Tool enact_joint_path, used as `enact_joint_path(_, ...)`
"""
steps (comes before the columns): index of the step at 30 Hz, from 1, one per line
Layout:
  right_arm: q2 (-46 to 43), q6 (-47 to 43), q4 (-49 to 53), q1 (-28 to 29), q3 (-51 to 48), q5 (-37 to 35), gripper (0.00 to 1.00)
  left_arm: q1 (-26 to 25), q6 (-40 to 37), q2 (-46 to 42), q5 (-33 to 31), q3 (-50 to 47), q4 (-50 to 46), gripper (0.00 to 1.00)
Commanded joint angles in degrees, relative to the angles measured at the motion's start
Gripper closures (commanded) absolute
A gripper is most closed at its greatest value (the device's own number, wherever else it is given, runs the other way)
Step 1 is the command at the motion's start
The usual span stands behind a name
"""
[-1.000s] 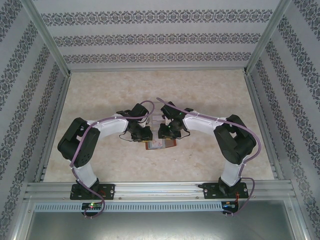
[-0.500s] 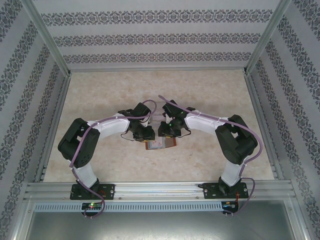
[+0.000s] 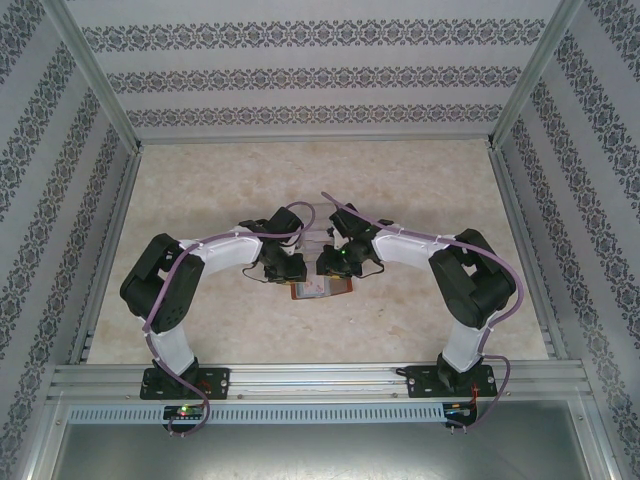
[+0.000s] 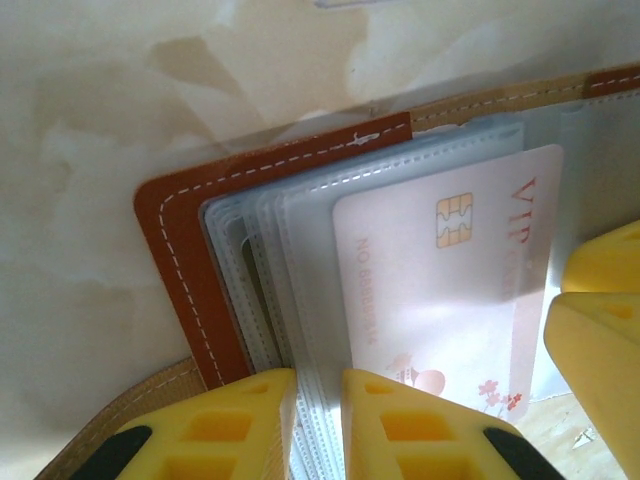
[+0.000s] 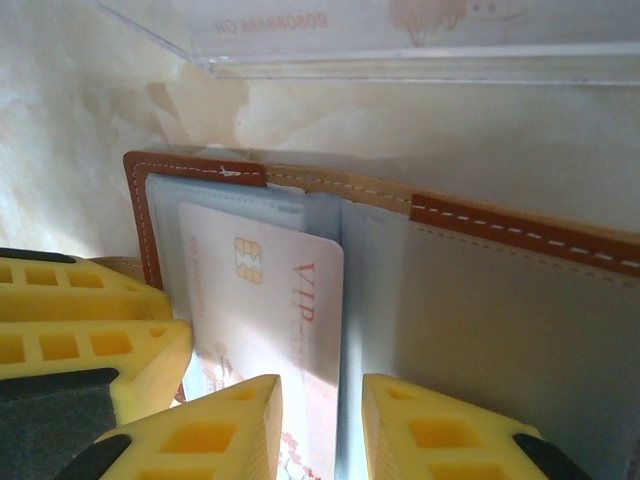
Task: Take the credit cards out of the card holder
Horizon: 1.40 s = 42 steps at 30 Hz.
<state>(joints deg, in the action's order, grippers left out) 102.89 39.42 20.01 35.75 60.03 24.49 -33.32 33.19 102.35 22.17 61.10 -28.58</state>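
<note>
Left hand point(image 4: 318, 390) and right hand point(image 5: 321, 392) close together

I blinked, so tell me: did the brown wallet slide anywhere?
No. The card holder lies the same way, just as far from the near metal rail as before.

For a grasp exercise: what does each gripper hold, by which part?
Left gripper pinches the card holder's clear sleeves at their edge. Right gripper straddles the whitish card's edge; grip cannot be told.

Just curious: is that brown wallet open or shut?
Open. The card holder lies spread flat, its pale inside and a whitish card showing.
</note>
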Motion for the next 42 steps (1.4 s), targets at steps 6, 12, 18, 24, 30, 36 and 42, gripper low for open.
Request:
enact_joint_path(6,0.6,2.0,-4.5,-1.2,-3.1,2.9,0.77,-1.0,-1.1,1.6,-1.5,-0.5,-2.4,0.8)
enact_joint_path(12,0.1,3.4,-8.4,-1.5,-5.0,5.3,0.79,-1.1,-1.0,1.8,-1.4,-0.5,-2.5,0.81)
enact_joint_path(18,0.2,4.3,-11.1,-1.9,-6.1,7.0,0.82,-1.2,-0.9,1.9,-1.3,-0.5,-2.4,0.8)
enact_joint_path(24,0.1,4.6,-11.7,-2.3,-6.9,7.2,0.86,-1.3,-0.9,1.8,-1.4,-0.4,-2.5,0.81)
enact_joint_path(30,-1.1,4.0,-11.0,-2.9,-7.5,6.5,0.93,-1.4,-0.9,1.9,-1.5,-0.1,-2.6,0.8)
enact_joint_path(36,-1.7,2.4,-8.2,-3.6,-7.4,4.6,0.95,-1.4,-1.0,1.9,-1.6,-0.4,-2.7,0.81)
enact_joint_path(42,-2.6,-0.3,-2.7,-3.9,-5.9,0.8,0.97,-1.4,-0.9,1.6,-1.5,-0.6,-2.6,0.81)
